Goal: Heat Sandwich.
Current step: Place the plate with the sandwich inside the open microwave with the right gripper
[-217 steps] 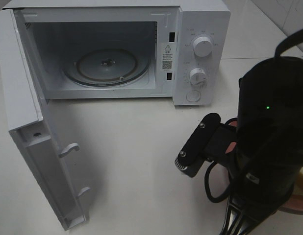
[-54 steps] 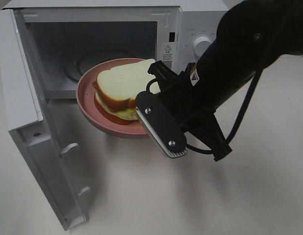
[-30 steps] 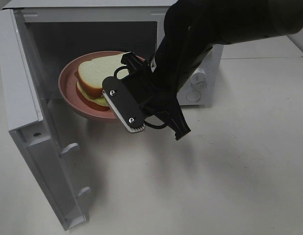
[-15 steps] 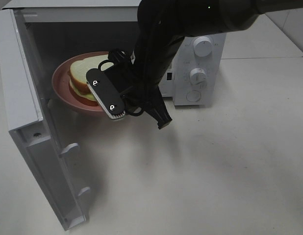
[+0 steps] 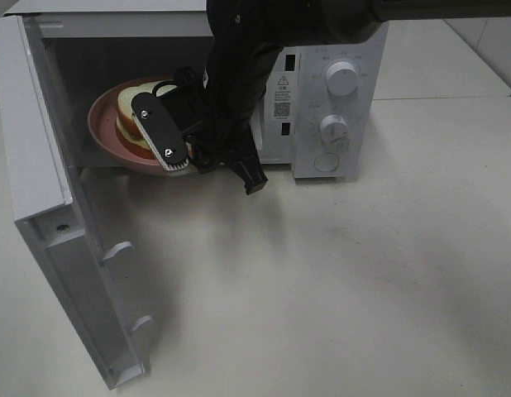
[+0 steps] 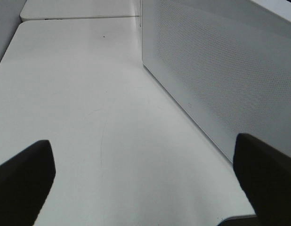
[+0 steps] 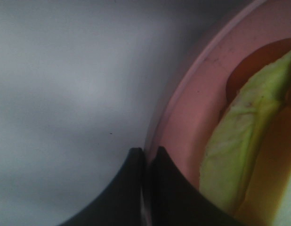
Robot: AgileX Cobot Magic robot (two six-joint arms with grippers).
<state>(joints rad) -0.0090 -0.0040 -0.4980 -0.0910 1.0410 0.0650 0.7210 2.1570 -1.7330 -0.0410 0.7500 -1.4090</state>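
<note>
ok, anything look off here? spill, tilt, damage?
Nothing stands out. The right hand pinches the pink plate by its rim at the microwave opening. The sandwich sits on it, green filling showing at its edge, nothing spilled.

The high camera sits off the arms, above and in front of the microwave [image 5: 338, 91]. It looks down into the open cavity and over the tabletop [image 5: 363, 289] from a fair way back. The left wrist camera rides higher than the right, facing along the tabletop beside a white perforated panel [image 6: 221, 70] (door or casing, it cannot be told). The spread fingertips [image 6: 23, 174] of the left hand [image 6: 145, 183] sit at the edges of its view. The right wrist camera is very close, looking past the right hand [image 7: 146, 174], pinched on the pink plate [image 7: 183, 108], at the sandwich [image 7: 239, 141]. The high view shares that plate, sandwich and hand with it, and shares the tabletop with the left view.
</note>
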